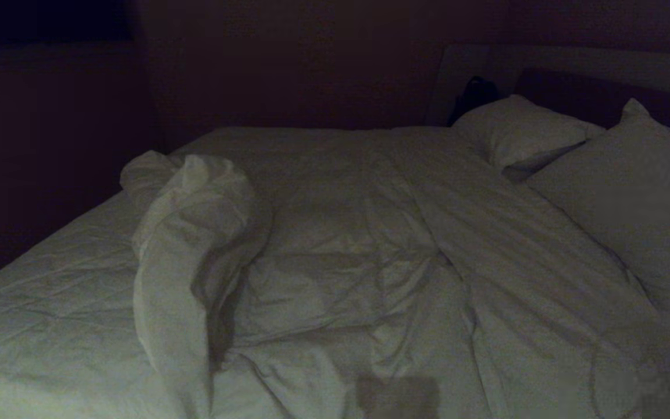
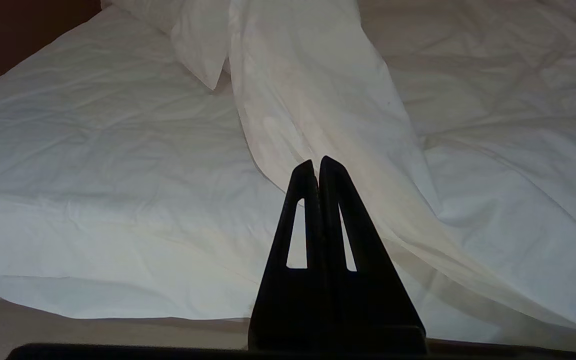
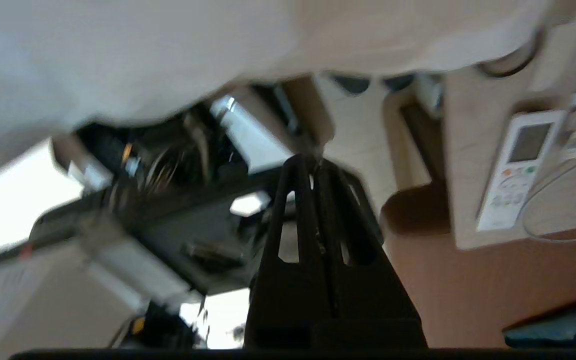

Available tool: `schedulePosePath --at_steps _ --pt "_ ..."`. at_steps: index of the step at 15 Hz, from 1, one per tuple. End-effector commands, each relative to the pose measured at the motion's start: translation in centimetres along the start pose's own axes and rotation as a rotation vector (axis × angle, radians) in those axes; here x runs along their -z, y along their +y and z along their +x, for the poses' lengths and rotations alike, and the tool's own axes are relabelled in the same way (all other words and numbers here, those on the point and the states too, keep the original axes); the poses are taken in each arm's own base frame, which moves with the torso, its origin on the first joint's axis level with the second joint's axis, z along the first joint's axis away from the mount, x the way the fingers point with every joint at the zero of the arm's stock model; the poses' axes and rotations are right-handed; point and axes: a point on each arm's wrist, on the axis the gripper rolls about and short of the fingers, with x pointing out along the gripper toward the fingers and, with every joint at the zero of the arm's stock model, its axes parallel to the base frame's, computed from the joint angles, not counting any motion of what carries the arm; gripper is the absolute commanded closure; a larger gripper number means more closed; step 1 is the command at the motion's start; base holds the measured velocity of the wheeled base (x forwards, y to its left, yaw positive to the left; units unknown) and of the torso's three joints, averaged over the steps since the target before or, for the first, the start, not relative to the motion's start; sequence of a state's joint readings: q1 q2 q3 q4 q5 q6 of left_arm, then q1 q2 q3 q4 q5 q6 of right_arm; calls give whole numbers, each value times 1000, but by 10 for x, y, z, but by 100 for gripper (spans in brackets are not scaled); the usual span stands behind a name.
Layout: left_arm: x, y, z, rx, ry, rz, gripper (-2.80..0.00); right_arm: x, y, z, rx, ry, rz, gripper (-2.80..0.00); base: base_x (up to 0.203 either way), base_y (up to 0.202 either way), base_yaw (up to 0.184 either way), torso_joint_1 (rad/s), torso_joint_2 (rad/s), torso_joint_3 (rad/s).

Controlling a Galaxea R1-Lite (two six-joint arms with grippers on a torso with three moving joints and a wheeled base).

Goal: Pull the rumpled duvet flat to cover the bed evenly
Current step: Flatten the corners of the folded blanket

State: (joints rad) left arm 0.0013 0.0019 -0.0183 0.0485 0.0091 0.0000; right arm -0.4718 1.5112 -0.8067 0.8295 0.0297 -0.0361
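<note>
Beds: you have one bed (image 1: pixel 44 273), its bare sheet at 9 o'clock in the head view.
Duvets: you see one duvet (image 1: pixel 370 250), rumpled, with one raised fold at 10 o'clock.
Pillows: two pillows, one (image 1: pixel 521 134) at 1 o'clock, one (image 1: pixel 637 198) at 3 o'clock.
Grippers: two, the left gripper (image 2: pixel 317 162) and the right gripper (image 3: pixel 308 162), both closed.
Remote controls: one remote control (image 3: pixel 515 167), in the right wrist view.

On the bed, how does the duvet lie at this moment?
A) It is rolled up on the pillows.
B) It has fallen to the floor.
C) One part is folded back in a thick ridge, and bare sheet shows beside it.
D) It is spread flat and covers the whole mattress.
C: the duvet has a bunched, raised fold, and the bare sheet of the bed shows on that side of it.
</note>
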Motion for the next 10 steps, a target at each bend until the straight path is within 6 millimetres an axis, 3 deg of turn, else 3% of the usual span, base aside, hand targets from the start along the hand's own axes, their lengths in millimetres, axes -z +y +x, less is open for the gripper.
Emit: schedulePosePath --at_steps 1,6,10 --pt "0 0 0 0 0 0 0 -35 -5 -2 45 -382 14 0 0 0 0 0 0 0" --pt "0 0 0 0 0 0 0 -44 -15 -2 73 -431 53 0 0 0 0 0 0 0" --pt "0 0 0 0 0 0 0 -62 -36 16 99 -406 124 0 0 0 0 0 0 0"
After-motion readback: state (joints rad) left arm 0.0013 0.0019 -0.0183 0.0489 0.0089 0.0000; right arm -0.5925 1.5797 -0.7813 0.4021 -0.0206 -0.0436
